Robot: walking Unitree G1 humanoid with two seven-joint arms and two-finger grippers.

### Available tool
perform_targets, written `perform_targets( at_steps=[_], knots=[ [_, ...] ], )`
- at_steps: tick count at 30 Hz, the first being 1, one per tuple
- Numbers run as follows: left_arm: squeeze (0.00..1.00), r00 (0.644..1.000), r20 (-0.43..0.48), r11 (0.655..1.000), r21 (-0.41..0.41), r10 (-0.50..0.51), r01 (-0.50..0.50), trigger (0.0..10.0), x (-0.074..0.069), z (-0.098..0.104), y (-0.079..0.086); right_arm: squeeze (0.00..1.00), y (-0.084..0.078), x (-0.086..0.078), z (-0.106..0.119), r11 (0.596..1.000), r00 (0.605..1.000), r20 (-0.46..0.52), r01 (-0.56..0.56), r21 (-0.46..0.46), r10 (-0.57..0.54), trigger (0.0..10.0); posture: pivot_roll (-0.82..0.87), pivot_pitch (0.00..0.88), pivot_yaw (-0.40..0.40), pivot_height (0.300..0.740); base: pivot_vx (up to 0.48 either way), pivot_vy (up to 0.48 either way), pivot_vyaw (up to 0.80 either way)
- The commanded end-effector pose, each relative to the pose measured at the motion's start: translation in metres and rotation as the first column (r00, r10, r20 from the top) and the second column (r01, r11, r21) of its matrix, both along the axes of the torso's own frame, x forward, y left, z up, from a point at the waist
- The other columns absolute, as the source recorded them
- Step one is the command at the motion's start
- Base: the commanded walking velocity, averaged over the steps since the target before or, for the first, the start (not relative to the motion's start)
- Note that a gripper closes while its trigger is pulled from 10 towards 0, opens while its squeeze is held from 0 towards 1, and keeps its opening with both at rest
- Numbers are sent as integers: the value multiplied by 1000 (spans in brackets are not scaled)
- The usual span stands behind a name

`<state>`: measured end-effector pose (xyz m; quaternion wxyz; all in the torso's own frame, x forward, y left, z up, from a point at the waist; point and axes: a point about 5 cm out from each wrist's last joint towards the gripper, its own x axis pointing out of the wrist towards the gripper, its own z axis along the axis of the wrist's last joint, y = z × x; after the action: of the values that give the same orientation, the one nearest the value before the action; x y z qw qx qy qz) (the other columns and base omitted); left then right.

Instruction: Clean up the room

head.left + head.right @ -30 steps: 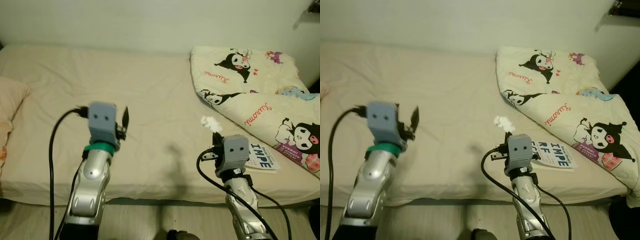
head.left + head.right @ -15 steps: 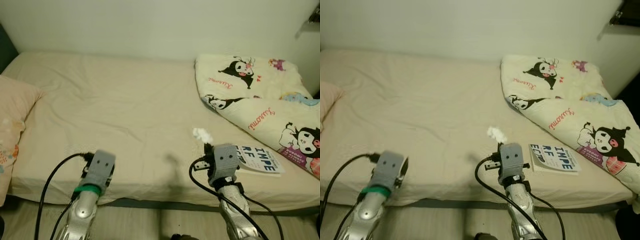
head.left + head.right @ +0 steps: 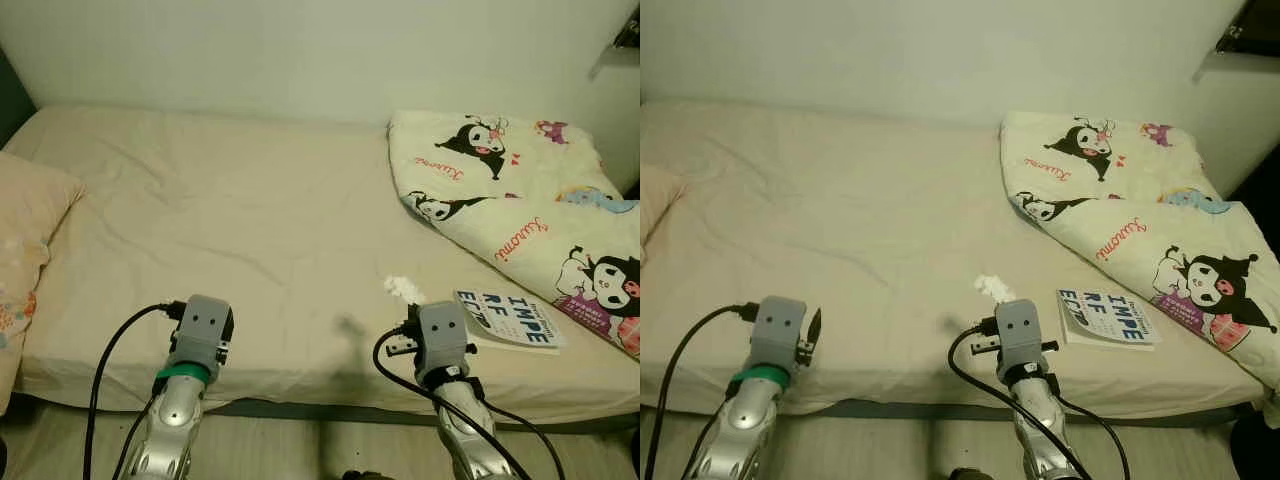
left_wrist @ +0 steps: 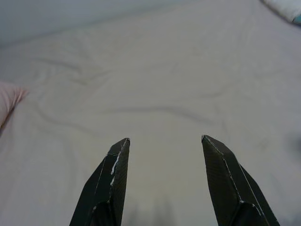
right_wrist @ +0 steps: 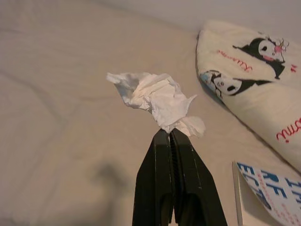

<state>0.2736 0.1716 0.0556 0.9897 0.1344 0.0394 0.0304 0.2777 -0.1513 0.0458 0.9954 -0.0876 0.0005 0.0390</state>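
Both arms have dropped since a second ago, when the left one was held up high over the bed, and the camera has tipped back so more of the bed shows.

On the bed's right side lies a big cartoon blanket, bunched up. A pink pillow sits at the left edge. A book lies flat near the front edge, just beside the blanket.

The right gripper has its two black fingers pressed together on the edge of a crumpled white tissue. The tissue sits at the fingertips, well above the sheet, near the book. The left gripper is spread wide with nothing in it, over bare sheet.

The robot seems to be picking up the trash. Next, it likely needs to carry the tissue to a bin without letting go. The tissue is light and pinched at one edge, so it could slip out.
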Motion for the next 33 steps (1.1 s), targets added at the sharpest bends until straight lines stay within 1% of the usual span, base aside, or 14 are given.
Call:
perform_targets(
  at_steps=[1,2,5,9,23,33],
  knots=[
    [0,1000,-19,1000,0,-6,6,10000,-3,-6,-1,0,1,-2,-3,1000,1000,-6,2,-4,-2,10000,-55,10,-1,740,0,0,0],
    [0,1000,-19,1000,0,-6,6,10000,-3,-6,-1,0,1,-2,-3,1000,1000,-6,2,-4,-2,10000,-55,10,-1,740,0,0,0],
    [0,1000,-17,1000,13,-21,22,10000,-5,-6,-2,0,4,5,6,1000,999,32,2,19,-3,10000,-45,6,1,740,0,0,0],
    [0,1000,-15,999,19,-26,26,10000,-9,-9,-2,0,12,10,12,999,998,58,-16,31,14,10000,-34,9,-1,740,-325,0,0],
    [0,1000,-5,999,32,-27,27,10000,-12,-9,1,0,14,9,10,999,998,62,-31,23,30,10000,-27,18,5,740,-375,0,0],
    [0,999,-5,999,39,-32,32,10000,-15,-10,2,0,19,8,10,998,997,66,-46,37,44,10000,-25,28,12,740,-337,0,0]
  ],
)
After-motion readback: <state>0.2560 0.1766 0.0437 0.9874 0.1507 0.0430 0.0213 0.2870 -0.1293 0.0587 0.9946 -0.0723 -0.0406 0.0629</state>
